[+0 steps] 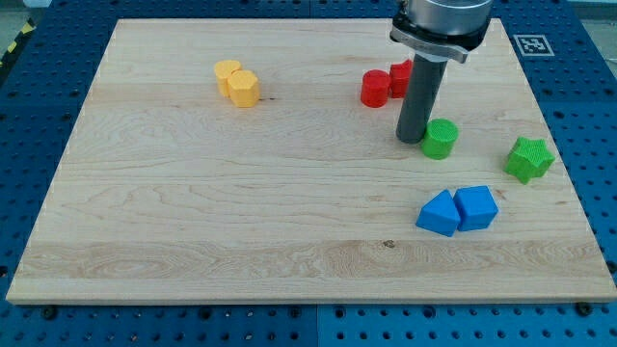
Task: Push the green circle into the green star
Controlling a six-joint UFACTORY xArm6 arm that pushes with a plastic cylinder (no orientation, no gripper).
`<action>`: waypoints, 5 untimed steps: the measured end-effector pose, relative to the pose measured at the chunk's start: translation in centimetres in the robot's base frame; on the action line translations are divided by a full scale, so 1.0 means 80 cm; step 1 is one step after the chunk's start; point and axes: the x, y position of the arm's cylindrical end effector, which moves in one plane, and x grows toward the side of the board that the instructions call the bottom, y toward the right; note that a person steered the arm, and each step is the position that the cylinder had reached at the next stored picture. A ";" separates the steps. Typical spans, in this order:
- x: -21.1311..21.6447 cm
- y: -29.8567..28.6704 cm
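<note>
Here my tip touches green circle.

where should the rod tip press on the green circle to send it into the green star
Press on the green circle at its curved side facing the view's left, slightly toward the top. The green star lies to its right and a little lower. My tip already sits by that side.

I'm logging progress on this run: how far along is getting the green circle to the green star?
Done: my tip is down at the green circle's left side, touching or nearly so. In hand: the push toward the view's right. Left: the circle is not yet at the green star; bare board shows between them, with the star slightly lower in the view.
</note>
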 end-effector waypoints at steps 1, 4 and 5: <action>0.001 0.064; 0.026 0.076; 0.026 0.094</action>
